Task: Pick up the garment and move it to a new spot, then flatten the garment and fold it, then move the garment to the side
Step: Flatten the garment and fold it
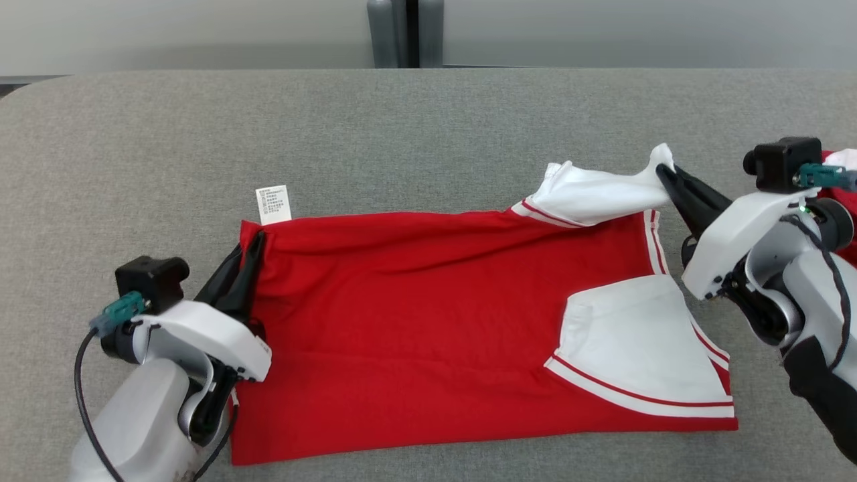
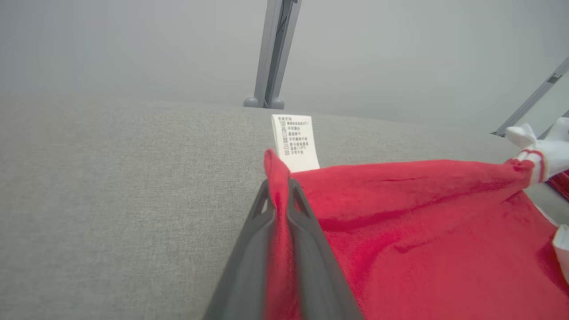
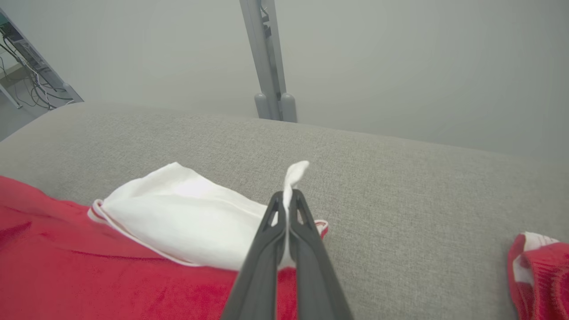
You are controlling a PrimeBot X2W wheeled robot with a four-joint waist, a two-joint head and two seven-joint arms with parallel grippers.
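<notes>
Grey woven table (image 1: 428, 134), red garment (image 1: 415, 321) pinched

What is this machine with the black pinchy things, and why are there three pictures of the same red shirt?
It is a robot with two arms. Each arm ends in a gripper, two long dark fingers that pinch like tongs. One picture comes from a camera on the robot's head, looking down at a grey table. The other two come from little cameras on its wrists, looking along the fingers.

On the table lies a red garment with white sleeves. The left gripper pinches the red corner next to the white care label. The right gripper pinches the tip of a white sleeve. Another bit of red and white cloth lies beside the right arm.
</notes>
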